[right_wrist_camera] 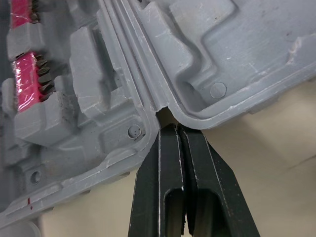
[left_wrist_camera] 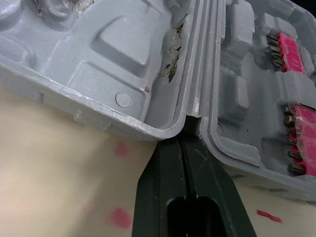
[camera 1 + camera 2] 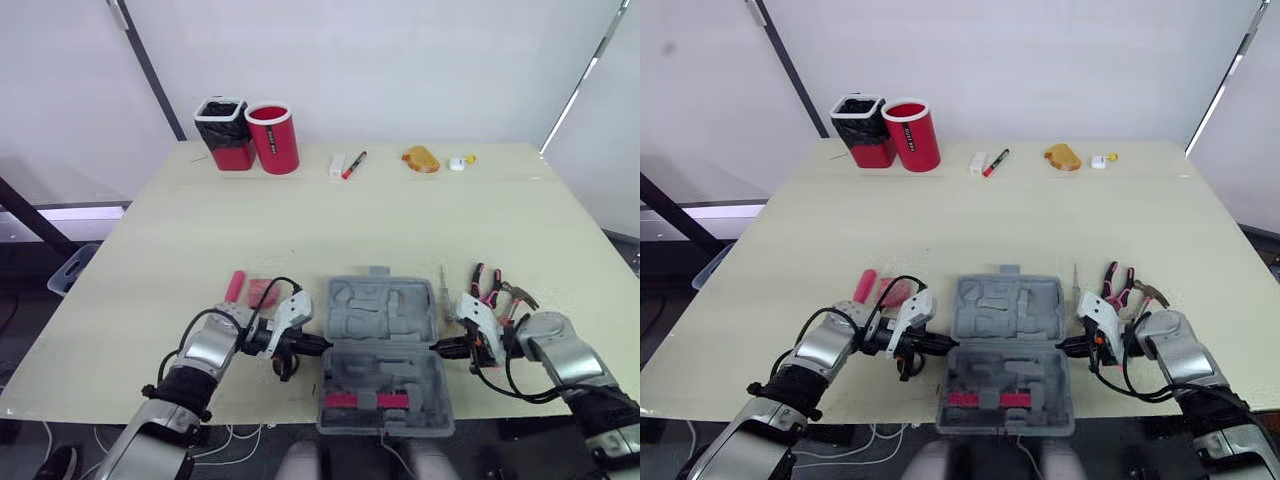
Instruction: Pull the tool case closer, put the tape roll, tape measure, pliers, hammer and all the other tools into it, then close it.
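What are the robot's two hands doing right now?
Left gripper: shut, tip at the case hinge.
Right gripper: shut, tip at the hinge too.

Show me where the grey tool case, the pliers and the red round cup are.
Grey plastic tool case (image 3: 385, 312): left eye view, moulded inside of its far half.
Red-handled pliers (image 3: 487, 292): left eye view, where the handles meet.
Red cylindrical cup (image 3: 275, 140): left eye view, its outer wall.
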`<state>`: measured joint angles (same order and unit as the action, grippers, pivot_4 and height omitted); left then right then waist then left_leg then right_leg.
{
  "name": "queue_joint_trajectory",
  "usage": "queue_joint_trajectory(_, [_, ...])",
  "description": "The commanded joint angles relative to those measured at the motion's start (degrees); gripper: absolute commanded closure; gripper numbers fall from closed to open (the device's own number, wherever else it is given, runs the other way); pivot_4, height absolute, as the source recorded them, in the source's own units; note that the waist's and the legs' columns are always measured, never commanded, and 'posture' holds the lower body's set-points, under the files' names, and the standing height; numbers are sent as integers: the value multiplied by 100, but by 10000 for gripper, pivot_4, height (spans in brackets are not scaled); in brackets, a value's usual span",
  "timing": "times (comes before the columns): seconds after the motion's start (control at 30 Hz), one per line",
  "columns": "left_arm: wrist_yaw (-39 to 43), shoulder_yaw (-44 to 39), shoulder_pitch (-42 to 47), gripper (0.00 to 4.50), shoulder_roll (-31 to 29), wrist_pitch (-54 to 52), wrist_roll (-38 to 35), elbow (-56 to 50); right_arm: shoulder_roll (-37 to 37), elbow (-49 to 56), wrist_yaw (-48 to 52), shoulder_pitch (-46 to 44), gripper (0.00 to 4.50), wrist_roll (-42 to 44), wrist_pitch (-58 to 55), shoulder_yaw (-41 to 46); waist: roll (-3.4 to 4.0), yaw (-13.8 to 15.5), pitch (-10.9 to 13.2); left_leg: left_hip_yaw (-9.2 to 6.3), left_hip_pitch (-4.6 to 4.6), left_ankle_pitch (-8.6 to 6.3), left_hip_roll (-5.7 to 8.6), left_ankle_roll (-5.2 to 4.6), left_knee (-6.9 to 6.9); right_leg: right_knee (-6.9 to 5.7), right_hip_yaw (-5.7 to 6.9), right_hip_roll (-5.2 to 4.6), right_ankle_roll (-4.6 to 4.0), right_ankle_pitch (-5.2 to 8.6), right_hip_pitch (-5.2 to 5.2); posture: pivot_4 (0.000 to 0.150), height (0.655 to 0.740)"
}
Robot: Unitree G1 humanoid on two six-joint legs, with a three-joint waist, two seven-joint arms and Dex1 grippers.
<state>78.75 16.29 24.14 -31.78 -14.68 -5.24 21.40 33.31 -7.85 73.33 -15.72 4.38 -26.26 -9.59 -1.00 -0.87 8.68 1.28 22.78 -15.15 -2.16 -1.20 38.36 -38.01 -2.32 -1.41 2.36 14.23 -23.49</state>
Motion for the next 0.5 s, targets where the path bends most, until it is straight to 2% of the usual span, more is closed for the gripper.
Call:
queue_joint_trajectory(0.03, [302,383,-233,45000,-97,-71,86,-271,-65,475,-74,267,44328,216,-233,-229,0,0,0,0,0,0,-1,0,0,0,0,2,0,0,0,1500,7400])
queue_joint_trajectory(0.2, [255,369,-242,45000,-147,-298,42,-408,-85,741,-321,454,44328,338,-432,-222,0,0,0,0,-1,0,-3,0,1,-1,-1,6,-1,0,0,1500,7400])
queue_joint_trajectory(0.5, [162,235,-122,45000,-235,-244,35,-299,-109,626,-582,382,44328,417,-403,-247,-4,-6,-2,1,-3,0,-4,0,7,-4,-2,10,0,0,1,1500,7400])
